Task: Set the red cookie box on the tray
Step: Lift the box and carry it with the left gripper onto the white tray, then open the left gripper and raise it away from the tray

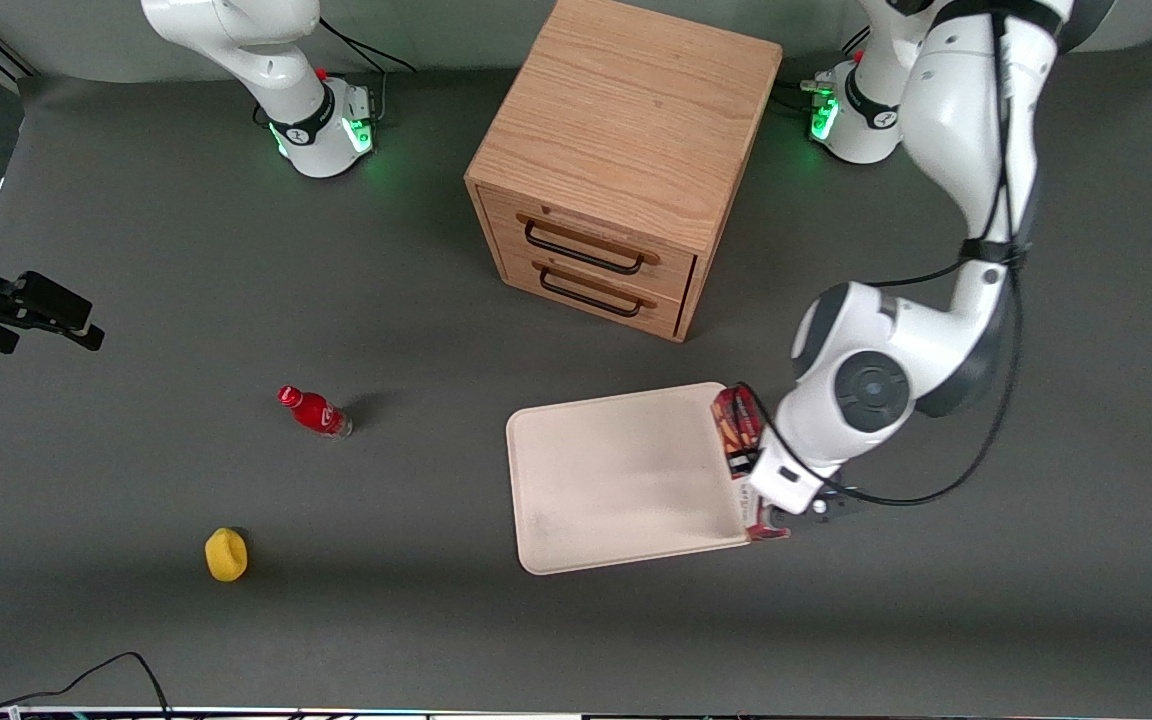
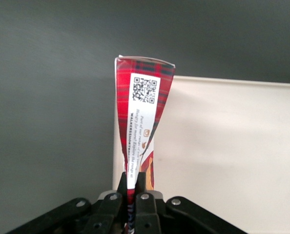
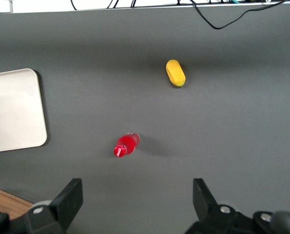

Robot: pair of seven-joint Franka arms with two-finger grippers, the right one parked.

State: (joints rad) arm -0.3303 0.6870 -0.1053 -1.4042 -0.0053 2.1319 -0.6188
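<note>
Gripping the red cookie box by its middle, my gripper is clenched on it, holding it over the tray's three-o'clock rim, front view.

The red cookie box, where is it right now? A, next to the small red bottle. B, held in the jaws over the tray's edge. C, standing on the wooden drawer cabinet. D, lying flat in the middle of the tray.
B: the gripper is shut on the red cookie box, which hangs over the tray edge nearest the working arm.
</note>
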